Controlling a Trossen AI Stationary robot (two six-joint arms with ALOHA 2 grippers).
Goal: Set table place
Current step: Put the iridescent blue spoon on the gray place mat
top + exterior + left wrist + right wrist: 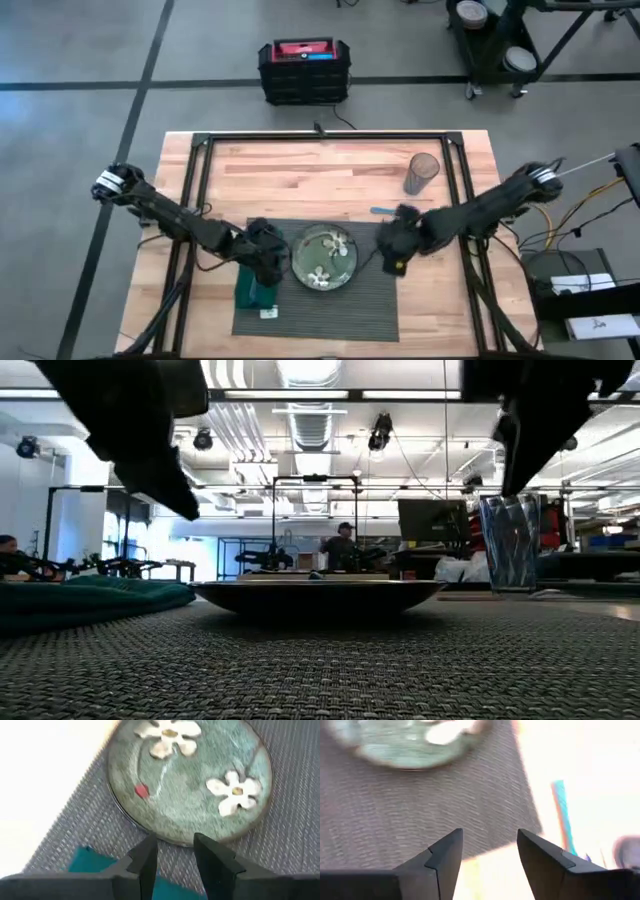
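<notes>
Overhead, I see the placemat on the table, plate centred, green napkin beside it under my left gripper. Left wrist: fingers slightly parted, empty. Right wrist: right gripper open, empty, over the mat's edge.

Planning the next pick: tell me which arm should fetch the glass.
Right. The right gripper, open, hovers at the placemat's right edge, on the glass's side. The left gripper is over the napkin, beside the plate.
</notes>
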